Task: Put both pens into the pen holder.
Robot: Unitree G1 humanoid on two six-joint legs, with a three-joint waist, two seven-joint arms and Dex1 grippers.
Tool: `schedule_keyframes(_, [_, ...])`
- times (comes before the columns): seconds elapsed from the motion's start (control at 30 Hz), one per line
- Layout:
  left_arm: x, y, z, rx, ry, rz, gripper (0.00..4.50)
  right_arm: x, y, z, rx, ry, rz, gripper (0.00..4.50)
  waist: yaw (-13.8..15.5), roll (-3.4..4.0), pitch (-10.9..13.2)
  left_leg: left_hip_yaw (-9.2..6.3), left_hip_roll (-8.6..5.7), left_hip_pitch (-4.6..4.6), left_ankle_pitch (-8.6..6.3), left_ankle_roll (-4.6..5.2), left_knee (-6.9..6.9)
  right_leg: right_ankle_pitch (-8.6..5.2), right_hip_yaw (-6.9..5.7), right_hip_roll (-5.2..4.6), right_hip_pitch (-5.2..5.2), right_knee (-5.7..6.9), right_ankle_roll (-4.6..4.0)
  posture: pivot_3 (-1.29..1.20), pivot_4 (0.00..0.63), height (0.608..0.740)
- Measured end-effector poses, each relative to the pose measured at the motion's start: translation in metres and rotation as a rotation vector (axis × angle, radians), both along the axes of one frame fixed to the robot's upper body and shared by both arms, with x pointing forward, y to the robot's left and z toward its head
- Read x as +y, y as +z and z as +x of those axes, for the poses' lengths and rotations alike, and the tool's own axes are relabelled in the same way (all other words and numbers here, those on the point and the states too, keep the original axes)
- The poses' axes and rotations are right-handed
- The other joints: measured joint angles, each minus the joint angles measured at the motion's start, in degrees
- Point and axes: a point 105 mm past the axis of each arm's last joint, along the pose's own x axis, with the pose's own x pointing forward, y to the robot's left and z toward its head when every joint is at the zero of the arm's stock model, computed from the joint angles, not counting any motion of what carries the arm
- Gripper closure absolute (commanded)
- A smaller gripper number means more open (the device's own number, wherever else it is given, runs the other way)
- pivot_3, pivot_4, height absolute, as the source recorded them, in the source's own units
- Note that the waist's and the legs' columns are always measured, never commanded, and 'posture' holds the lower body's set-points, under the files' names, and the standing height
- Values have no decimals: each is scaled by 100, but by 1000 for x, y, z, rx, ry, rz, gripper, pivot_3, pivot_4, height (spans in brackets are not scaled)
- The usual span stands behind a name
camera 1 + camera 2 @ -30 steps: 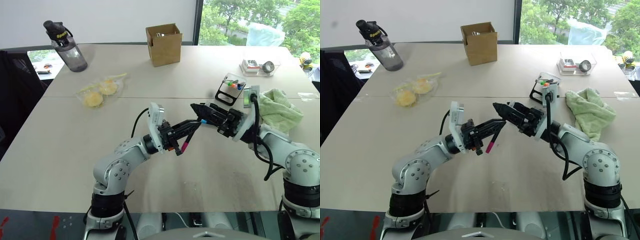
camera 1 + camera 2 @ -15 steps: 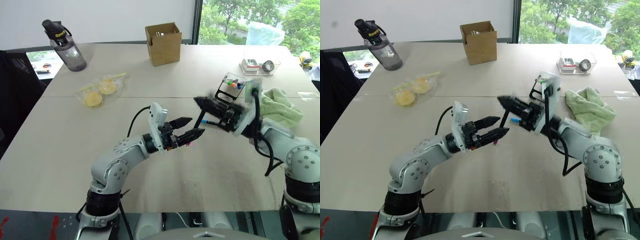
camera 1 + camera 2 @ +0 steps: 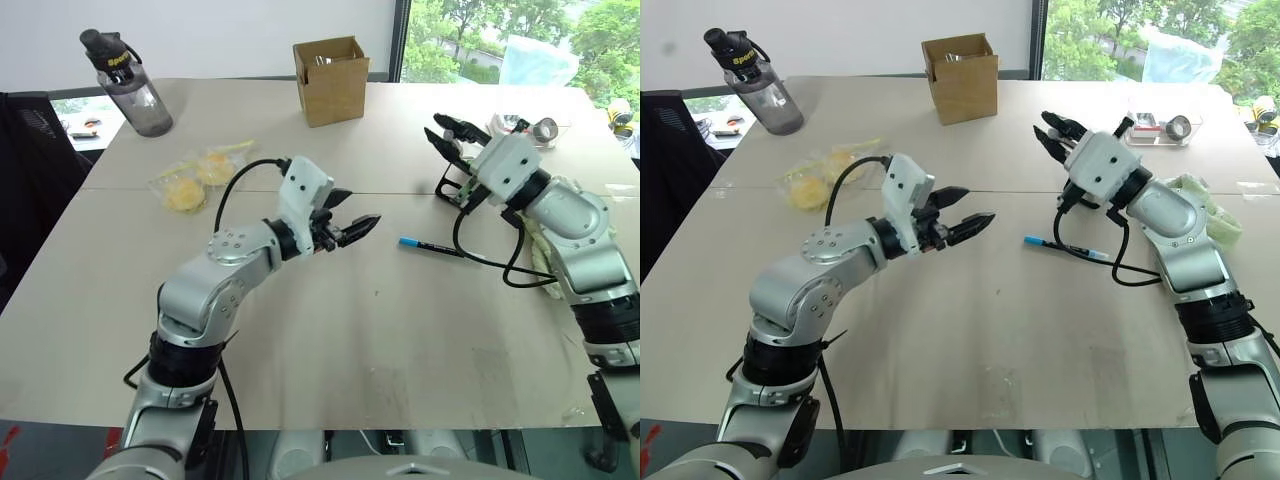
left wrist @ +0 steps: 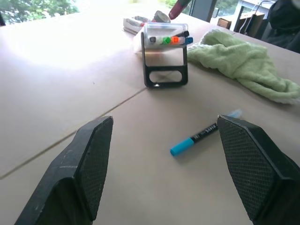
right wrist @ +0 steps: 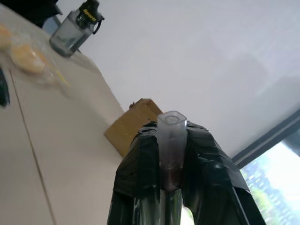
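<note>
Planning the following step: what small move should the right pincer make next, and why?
Probably tip the right pincer down over the pen holder: it is shut on the pink-capped pen near the holder, while the blue-capped pen lies on the table.

pens [image 3: 431,247] several — pen holder [image 4: 165,58] 1 — bottle [image 3: 127,83] 1 — box [image 3: 330,81] 1

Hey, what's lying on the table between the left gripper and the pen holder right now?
The blue-capped pen lies flat on the table between the open left gripper and the pen holder; the left wrist view shows it best.
</note>
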Motion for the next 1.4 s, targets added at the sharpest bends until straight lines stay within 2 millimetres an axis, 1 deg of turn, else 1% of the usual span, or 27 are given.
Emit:
schedule_keyframes(0.03, [-2,-1,0,11,5,0,890,-1,-4,4,-32,-3,-24,4405,-8,0,2,2,1,1,0,-1,0,0,2,0,0,1,0,0,150,739])
schedule_keyframes(0.13, [-4,1,0,10,15,0,890,-2,-9,11,-49,-6,-27,4405,-15,5,7,4,3,3,2,-3,0,0,3,0,-1,5,-1,0,150,739])
schedule_keyframes(0.23, [-6,7,-2,-16,13,-2,890,-3,-18,18,-31,-5,-12,4405,-6,7,9,5,3,7,3,-6,2,1,3,-1,-1,13,-2,0,150,739])
schedule_keyframes(0.4, [-6,8,-3,-26,17,0,890,-8,-30,27,10,-17,11,4405,-10,10,13,9,-2,12,3,-6,19,1,4,-10,-1,41,-2,0,150,739])
schedule_keyframes(0.63, [-8,14,-6,-58,5,-6,890,-18,-25,36,-8,-48,50,4405,-13,11,14,6,-1,9,3,-5,57,2,3,-10,0,65,-2,0,150,739])
schedule_keyframes(0.83, [-17,20,-13,-80,-50,-54,890,-25,-33,44,30,-79,58,4405,-13,11,14,7,-1,3,3,-5,74,4,4,-11,2,68,0,0,150,739])
schedule_keyframes(0.87, [-17,20,-13,-80,-52,-54,843,-26,-35,46,38,-85,59,3381,-14,11,14,7,-1,3,3,-5,74,4,5,-10,1,70,0,0,150,739])
schedule_keyframes(0.9, [-17,20,-13,-79,-54,-54,843,-27,-35,48,46,-93,59,3030,-17,12,15,7,-1,4,3,-5,74,4,4,-10,1,71,0,0,150,739])
schedule_keyframes(0.93, [-17,20,-13,-79,-55,-54,843,-28,-35,49,48,-98,58,2408,-17,12,15,6,-1,4,3,-5,74,4,4,-9,1,72,0,0,150,739])
schedule_keyframes(0.97, [-18,20,-13,-79,-56,-54,843,-28,-35,51,51,-104,56,2119,-14,12,15,6,0,5,3,-5,74,4,4,-9,1,72,0,0,150,739])
schedule_keyframes(1.07, [-17,20,-13,-79,-56,-54,843,-31,-35,54,44,-121,54,989,-14,12,15,7,-1,4,3,-5,75,4,4,-10,1,72,0,0,150,739])
schedule_keyframes(1.1, [-17,19,-13,-78,-55,-54,843,-31,-34,54,38,-124,56,531,-14,12,15,7,0,4,3,-5,76,4,5,-10,1,72,0,0,150,739])
schedule_keyframes(1.13, [-17,19,-13,-77,-55,-54,843,-31,-33,55,33,-126,61,236,-14,12,15,7,-1,4,3,-5,76,4,5,-10,1,72,0,0,150,739])
schedule_keyframes(1.17, [-17,19,-13,-76,-55,-54,843,-32,-33,55,31,-127,64,90,-13,12,15,7,-1,4,3,-5,76,4,5,-10,1,72,0,0,150,739])
schedule_keyframes(1.4, [-16,18,-15,-78,-54,-52,843,-38,-27,54,15,-137,99,90,-13,12,15,7,0,4,3,-5,76,4,5,-10,2,73,0,0,150,739])
